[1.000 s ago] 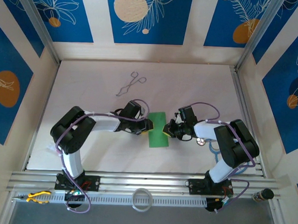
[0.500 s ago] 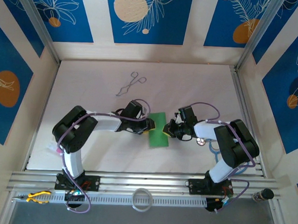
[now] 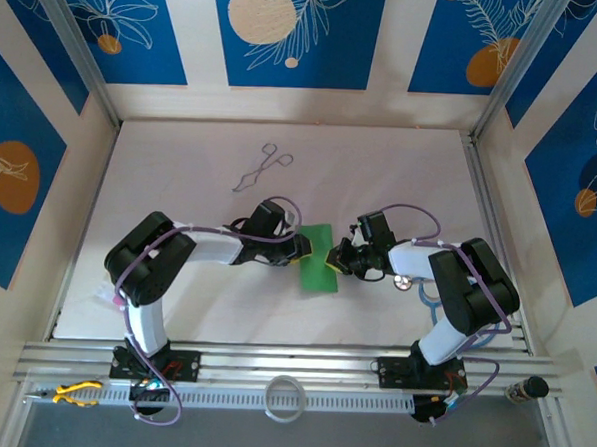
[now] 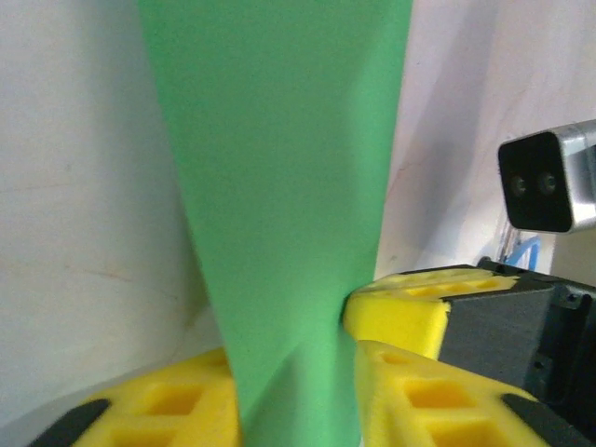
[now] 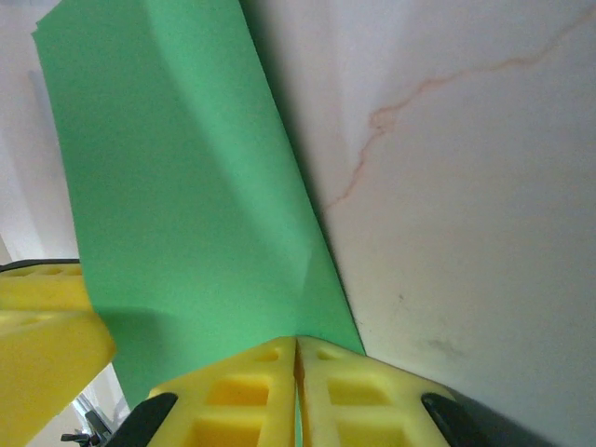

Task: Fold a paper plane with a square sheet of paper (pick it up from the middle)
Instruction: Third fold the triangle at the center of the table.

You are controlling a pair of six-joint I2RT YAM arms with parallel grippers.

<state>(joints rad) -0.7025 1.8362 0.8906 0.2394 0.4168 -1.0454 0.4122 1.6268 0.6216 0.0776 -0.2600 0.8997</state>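
Observation:
The square sheet of paper (image 3: pixel 317 257) is bright green and folded into a narrow strip. It is lifted between my two grippers at the middle of the table. My right gripper (image 3: pixel 335 257) is shut on its right edge, and in the right wrist view the pads (image 5: pixel 251 391) are pressed together on the paper (image 5: pixel 168 186). My left gripper (image 3: pixel 299 252) reaches in from the left. In the left wrist view a twisted band of the paper (image 4: pixel 279 140) runs through the left gripper (image 4: pixel 298 382), whose jaws stand apart around it. The right gripper's yellow fingertip (image 4: pixel 400 307) sits just beyond.
Thin metal forceps (image 3: pixel 261 169) lie at the back left of the white table (image 3: pixel 182 157). A white ring (image 3: pixel 285 396) and a yellow-handled tool (image 3: pixel 74 392) rest on the front rail. A small round item (image 3: pixel 404 282) lies by the right arm.
The left gripper's jaws have narrowed around the paper. The strip's near end has lifted slightly. The right gripper has kept its hold and place.

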